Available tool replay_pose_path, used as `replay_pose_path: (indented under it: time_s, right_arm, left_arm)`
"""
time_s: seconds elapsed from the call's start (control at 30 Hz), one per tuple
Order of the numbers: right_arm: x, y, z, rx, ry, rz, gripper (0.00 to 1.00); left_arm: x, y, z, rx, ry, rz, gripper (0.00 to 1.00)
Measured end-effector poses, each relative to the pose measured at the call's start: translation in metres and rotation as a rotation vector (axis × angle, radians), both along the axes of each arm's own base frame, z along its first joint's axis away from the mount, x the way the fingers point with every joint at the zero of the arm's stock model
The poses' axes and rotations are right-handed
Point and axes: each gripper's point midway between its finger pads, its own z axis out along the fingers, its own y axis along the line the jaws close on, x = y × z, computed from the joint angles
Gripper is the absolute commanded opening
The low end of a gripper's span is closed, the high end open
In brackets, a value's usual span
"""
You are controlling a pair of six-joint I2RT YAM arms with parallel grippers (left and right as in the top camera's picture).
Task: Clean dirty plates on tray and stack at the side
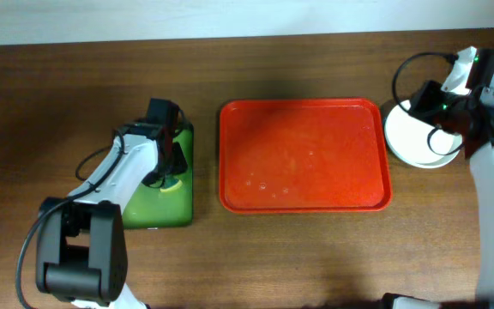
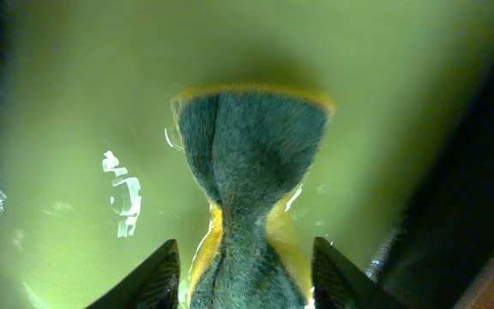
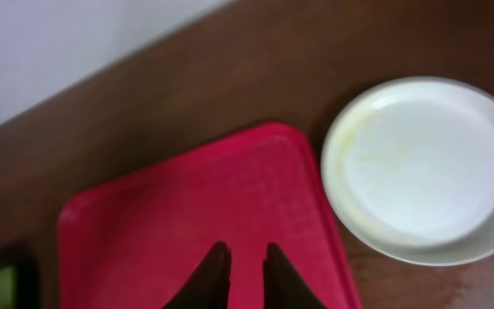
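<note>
The red tray [image 1: 303, 154] lies mid-table with only small wet specks on it; it also shows in the right wrist view [image 3: 187, 223]. A white plate [image 1: 412, 137] sits on the table to the tray's right, with a second rim showing under it in the right wrist view [image 3: 418, 163] and a faint yellowish smear at its left edge. No blue plate shows. My right gripper [image 1: 427, 99] hovers above the plate, fingers [image 3: 245, 266] almost together and empty. My left gripper [image 2: 245, 275] is open, its fingers on either side of a grey-and-yellow sponge [image 2: 251, 172].
The sponge lies in a green tray [image 1: 148, 206] left of the red tray, also seen in the left wrist view [image 2: 75, 103]. Cables loop at the far right [image 1: 406, 69]. A white wall edges the table's back.
</note>
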Motion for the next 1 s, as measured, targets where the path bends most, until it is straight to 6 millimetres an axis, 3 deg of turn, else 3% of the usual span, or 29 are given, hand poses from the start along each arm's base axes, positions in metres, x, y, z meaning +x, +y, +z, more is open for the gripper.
replay_pose_path:
  time_s: [0.07, 0.13, 0.17, 0.23, 0.27, 0.33, 0.4, 0.8, 0.87, 0.93, 0.97, 1.0]
  right_arm:
    - [-0.025, 0.021, 0.035, -0.017, -0.069, 0.044, 0.38]
    - [-0.069, 0.039, 0.060, -0.023, -0.093, 0.077, 0.38]
    - [-0.098, 0.049, 0.060, -0.016, -0.056, 0.095, 0.37]
    - [-0.141, 0.065, 0.061, -0.009, -0.014, 0.135, 0.41]
    - [-0.160, 0.071, 0.061, -0.009, -0.001, 0.157, 0.98]
    - [-0.191, 0.081, 0.064, -0.015, -0.026, 0.199, 0.98]
    - [-0.219, 0.083, 0.046, -0.004, 0.065, 0.205, 0.99]
    - [-0.221, 0.083, 0.039, -0.003, 0.082, 0.204, 0.99]
    - [-0.233, 0.086, 0.036, -0.021, -0.035, 0.220, 0.99]
    - [-0.224, 0.100, 0.039, -0.047, -0.318, 0.300, 0.99]
    - [-0.240, 0.106, 0.025, -0.046, -0.426, 0.341, 0.98]
    - [-0.240, 0.106, 0.017, -0.051, -0.482, 0.338, 0.98]
  left_arm:
    - [0.009, -0.002, 0.033, -0.006, -0.040, -0.009, 0.99]
    - [0.011, -0.002, 0.085, -0.021, -0.133, -0.011, 0.99]
    - [0.002, 0.000, 0.112, -0.026, -0.170, -0.011, 0.99]
    - [-0.018, 0.003, 0.127, -0.024, -0.156, -0.012, 0.99]
    - [-0.026, 0.004, 0.126, -0.019, -0.124, -0.012, 0.99]
    - [-0.029, 0.003, 0.124, -0.025, -0.111, -0.012, 0.99]
    - [-0.029, 0.001, 0.124, -0.037, -0.110, -0.015, 0.99]
    - [-0.029, 0.000, 0.124, -0.044, -0.109, -0.017, 0.99]
    - [-0.029, -0.001, 0.124, -0.048, -0.109, -0.017, 0.99]
    - [-0.029, -0.001, 0.124, -0.051, -0.109, -0.018, 0.99]
    - [-0.029, -0.001, 0.124, -0.052, -0.109, -0.018, 0.99]
    - [-0.028, -0.001, 0.124, -0.052, -0.111, -0.018, 0.99]
